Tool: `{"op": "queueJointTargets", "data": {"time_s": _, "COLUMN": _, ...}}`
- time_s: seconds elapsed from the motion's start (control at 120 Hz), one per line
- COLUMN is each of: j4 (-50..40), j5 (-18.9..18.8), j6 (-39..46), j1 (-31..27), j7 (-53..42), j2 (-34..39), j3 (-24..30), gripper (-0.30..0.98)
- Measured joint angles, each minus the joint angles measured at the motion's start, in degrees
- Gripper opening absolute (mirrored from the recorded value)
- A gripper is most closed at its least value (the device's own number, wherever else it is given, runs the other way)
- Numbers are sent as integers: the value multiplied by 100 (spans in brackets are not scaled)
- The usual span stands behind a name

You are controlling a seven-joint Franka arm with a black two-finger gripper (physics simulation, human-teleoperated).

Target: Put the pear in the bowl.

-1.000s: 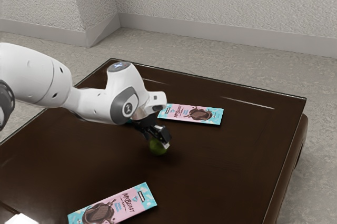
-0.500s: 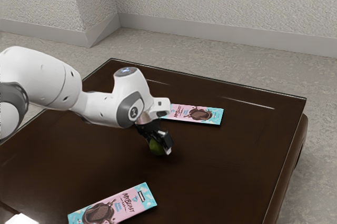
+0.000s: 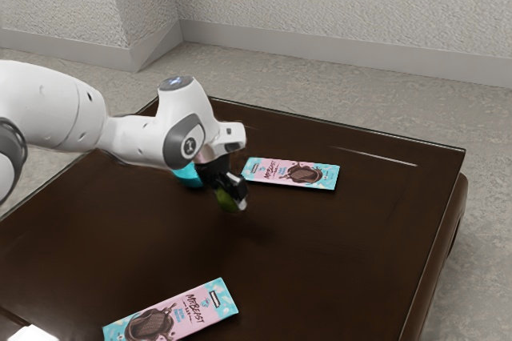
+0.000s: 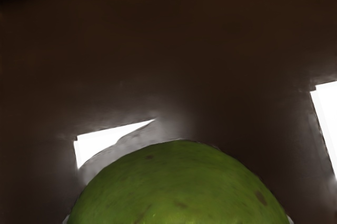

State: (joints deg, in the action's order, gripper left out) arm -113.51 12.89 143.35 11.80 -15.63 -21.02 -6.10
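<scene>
Gripper (image 3: 234, 200), one: closed to the width of its load, a finger on either side, tilted, apparently just above the table (image 3: 336, 245).

Pear (image 3: 226, 201), one, green: held between the fingers, its rounded flank toward the hand's camera.

Bowl (image 3: 189, 176), one, turquoise, taken to be the goal: near the gripper, toward the exterior view's left and behind it, partly hidden by the arm (image 3: 140, 141).

Step in hand, as judged: carrying. Best done with steady pressure, since smooth, curved skin may slip or swivel. The pear's underside should clear the rim before any crossing; then centre over the hollow, lower gently and release low, lest it roll or tip the bowl. The rim seems the chief obstacle.

Sundries: chocolate bar (image 3: 290, 173), flat, beyond the gripper toward the exterior view's right; second bar (image 3: 172, 317), flat, well apart on the gripper's near side. Neither appears to block the route.
</scene>
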Motion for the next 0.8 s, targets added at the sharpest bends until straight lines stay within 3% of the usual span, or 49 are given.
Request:
{"op": "queueJointTargets", "data": {"time_s": 0.167, "j4": 1195, "j5": -396, "j6": -657, "j1": -25, "j7": 84, "j2": -47, "j3": -869, "gripper": 30}}
{"op": "queueJointTargets", "data": {"time_s": 0.458, "j4": 2894, "j5": -384, "j6": -1500, "j1": -196, "j7": 158, "j2": -1580, "j3": -1441, "gripper": 29}}
{"op": "queueJointTargets", "data": {"time_s": 0.7, "j4": 3089, "j5": -232, "j6": -1831, "j1": -231, "j7": 179, "j2": -1759, "j3": -1572, "gripper": 29}}
{"op": "queueJointTargets", "data": {"time_s": 0.8, "j4": 3079, "j5": -184, "j6": -1925, "j1": -231, "j7": 136, "j2": -1739, "j3": -1569, "gripper": 40}}
